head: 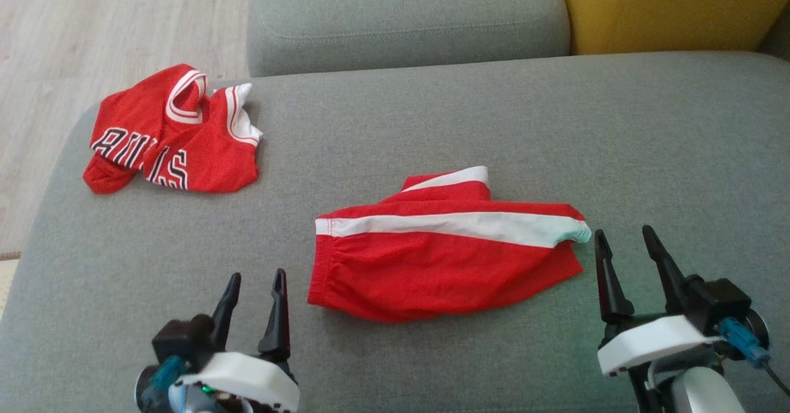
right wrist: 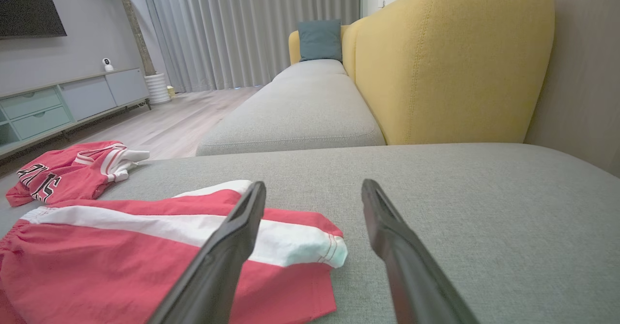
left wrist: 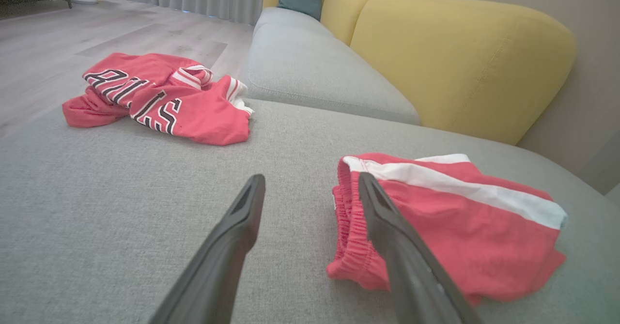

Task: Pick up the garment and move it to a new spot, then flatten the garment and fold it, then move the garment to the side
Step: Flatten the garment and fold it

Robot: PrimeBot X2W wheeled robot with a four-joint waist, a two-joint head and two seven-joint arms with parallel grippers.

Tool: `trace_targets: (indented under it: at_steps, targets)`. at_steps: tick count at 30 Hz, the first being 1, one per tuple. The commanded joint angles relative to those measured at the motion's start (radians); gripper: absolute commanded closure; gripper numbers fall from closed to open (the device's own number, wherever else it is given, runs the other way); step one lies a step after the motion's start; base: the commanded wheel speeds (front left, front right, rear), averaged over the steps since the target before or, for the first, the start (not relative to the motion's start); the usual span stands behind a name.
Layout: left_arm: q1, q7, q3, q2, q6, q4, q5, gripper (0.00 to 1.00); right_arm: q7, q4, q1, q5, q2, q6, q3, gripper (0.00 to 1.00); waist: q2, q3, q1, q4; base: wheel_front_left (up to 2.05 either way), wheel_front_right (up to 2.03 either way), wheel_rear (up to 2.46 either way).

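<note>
Red shorts with a white side stripe (head: 444, 265) lie flat in the middle of the grey sofa seat (head: 469, 116), waistband toward the left. My left gripper (head: 258, 274) hovers open just left of the waistband, its fingers bracketing that edge of the shorts (left wrist: 460, 227) in the left wrist view. My right gripper (head: 623, 231) stands open at the right end of the shorts (right wrist: 121, 266), beside the white hem corner, with nothing between its fingers. A crumpled red jersey with black lettering (head: 179, 141) lies at the seat's far left corner.
The jersey (left wrist: 164, 101) sits close to the seat's left edge, with wooden floor (head: 92, 24) beyond it. A second grey cushion (head: 401, 12) and a yellow backrest (head: 666, 5) rise behind. Bare seat spreads to the right and behind the shorts.
</note>
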Motion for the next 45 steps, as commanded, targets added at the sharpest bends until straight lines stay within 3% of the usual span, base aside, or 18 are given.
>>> trace_targets:
  at_steps: [1, 19, 32, 38, 42, 45]
  targets:
    - [-0.059, 0.005, 0.025, 0.004, -0.006, -0.023, 0.012, 0.0, 0.005, -0.037, -0.031, 0.008, -0.005, -0.001, 0.027, 0.0, -0.0001, 0.006, 0.0, -0.002, 0.0, 0.0, 0.0]
    - [-0.349, 0.343, -0.055, 0.022, -0.064, 0.082, 0.001, 0.0, -0.004, -0.04, -0.081, 0.009, -0.005, -0.001, 0.03, 0.0, -0.0001, 0.122, 0.0, -0.047, 0.0, 0.0, 0.0]
    - [-0.372, 0.545, -0.052, 0.032, -0.009, 0.006, -0.037, 0.0, -0.02, -0.03, -0.105, 0.002, -0.005, -0.001, 0.008, 0.0, -0.0001, 0.162, 0.0, -0.054, 0.0, 0.0, 0.0]
    - [-0.364, 0.594, -0.056, 0.038, 0.015, -0.038, -0.039, 0.1, -0.024, -0.02, -0.116, 0.003, -0.005, -0.001, 0.012, 0.0, -0.0001, 0.169, 0.0, -0.054, 0.0, 0.0, 0.0]
    - [-0.355, 0.616, -0.053, 0.051, 0.031, -0.054, -0.037, 0.0, -0.027, -0.016, -0.119, 0.001, -0.005, -0.001, 0.011, 0.0, -0.0001, 0.173, 0.0, -0.056, 0.0, 0.0, 0.0]
    - [-0.349, 0.626, -0.051, 0.058, 0.037, -0.065, -0.037, 0.0, -0.029, -0.012, -0.121, 0.0, -0.005, -0.001, 0.008, 0.0, -0.0001, 0.176, 0.0, -0.055, 0.0, 0.0, 0.0]
